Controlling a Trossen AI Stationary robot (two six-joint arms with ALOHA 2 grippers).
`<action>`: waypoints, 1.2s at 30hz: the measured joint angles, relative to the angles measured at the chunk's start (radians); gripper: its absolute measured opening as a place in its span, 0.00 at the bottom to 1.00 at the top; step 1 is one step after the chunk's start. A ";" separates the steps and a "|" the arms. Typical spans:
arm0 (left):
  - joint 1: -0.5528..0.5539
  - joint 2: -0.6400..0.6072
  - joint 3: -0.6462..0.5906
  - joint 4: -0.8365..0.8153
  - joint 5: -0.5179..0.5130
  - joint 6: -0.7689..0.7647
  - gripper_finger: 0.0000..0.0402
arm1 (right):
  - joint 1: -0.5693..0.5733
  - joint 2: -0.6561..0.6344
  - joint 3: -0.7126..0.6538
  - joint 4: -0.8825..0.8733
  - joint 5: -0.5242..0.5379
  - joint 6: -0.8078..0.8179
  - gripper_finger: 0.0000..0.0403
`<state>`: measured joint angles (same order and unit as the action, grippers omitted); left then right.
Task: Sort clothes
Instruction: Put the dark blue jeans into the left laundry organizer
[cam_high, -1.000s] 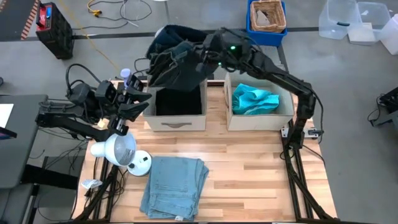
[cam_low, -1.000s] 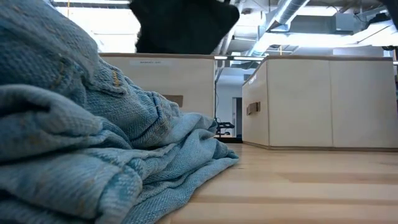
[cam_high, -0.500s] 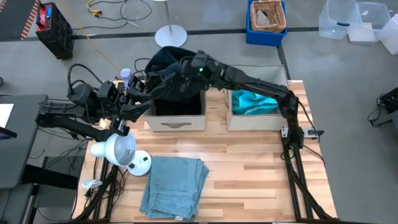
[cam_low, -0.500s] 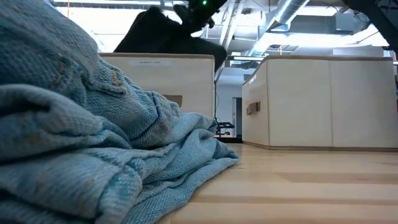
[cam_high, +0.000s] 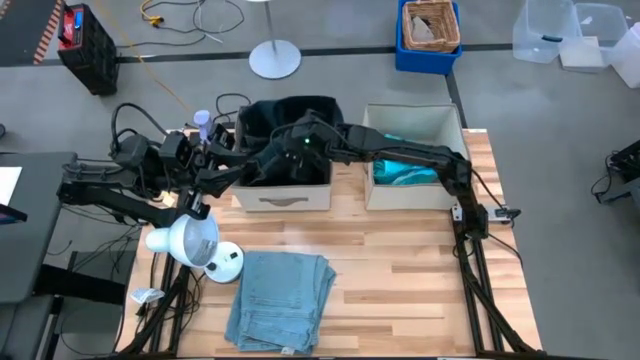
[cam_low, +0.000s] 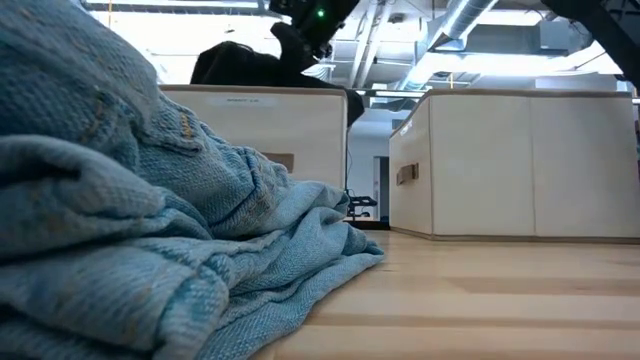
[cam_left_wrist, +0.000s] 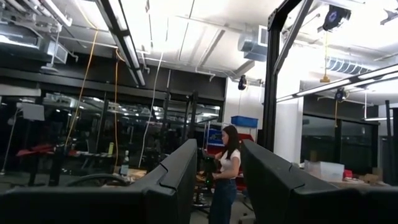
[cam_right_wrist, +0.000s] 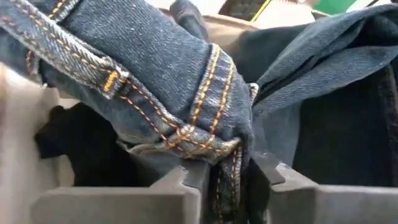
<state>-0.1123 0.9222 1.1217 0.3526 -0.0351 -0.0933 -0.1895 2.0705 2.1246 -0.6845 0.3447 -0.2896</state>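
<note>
Dark jeans (cam_high: 290, 115) lie heaped in and over the left beige box (cam_high: 285, 197), spilling over its far rim; the low view shows them (cam_low: 235, 65) above the box top. My right gripper (cam_right_wrist: 227, 177) reaches into this box from the right, opening around the jeans. A black cloth (cam_right_wrist: 74, 143) lies lower in the same box. The teal shirt (cam_high: 400, 168) is in the right box (cam_high: 415, 193). Light blue jeans (cam_high: 280, 300) lie folded on the near table. My left gripper (cam_high: 228, 158) hangs open at the table's left edge, pointing upward with nothing between its fingers. My right gripper is letting go of a bunched, orange-stitched seam of the dark jeans (cam_right_wrist: 227, 152) between its two fingers (cam_right_wrist: 186, 183). Several layers are gathered there. The fingers slant down into the left box from the table's right side. The jeans rest on the box and its contents, slack around the fingers.
A white lamp (cam_high: 190, 240) stands at the table's left near corner by the left arm. Bare wood (cam_high: 420, 290) lies open to the right of the light blue jeans. A person (cam_left_wrist: 225, 168) stands in the room beyond the table.
My right gripper has come down and toward the table's left and near side, tipping downward, carrying the dark jeans. The jeans hung in the air above the left box's far side and now lie settled in and over that box.
</note>
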 joint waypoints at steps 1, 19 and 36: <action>0.000 0.000 0.000 -0.002 0.000 0.000 0.30 | 0.008 -0.004 0.000 -0.003 0.000 0.000 0.25; 0.000 0.000 0.000 -0.042 0.000 -0.043 0.30 | 0.126 -0.161 0.000 0.131 0.168 -0.077 0.62; 0.000 0.000 0.000 -0.050 -0.001 -0.057 0.30 | -0.212 -0.132 -0.001 -0.111 0.255 0.303 0.02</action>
<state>-0.1127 0.9226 1.1217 0.3027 -0.0357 -0.1506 -0.4017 1.9385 2.1235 -0.7951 0.5994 0.0136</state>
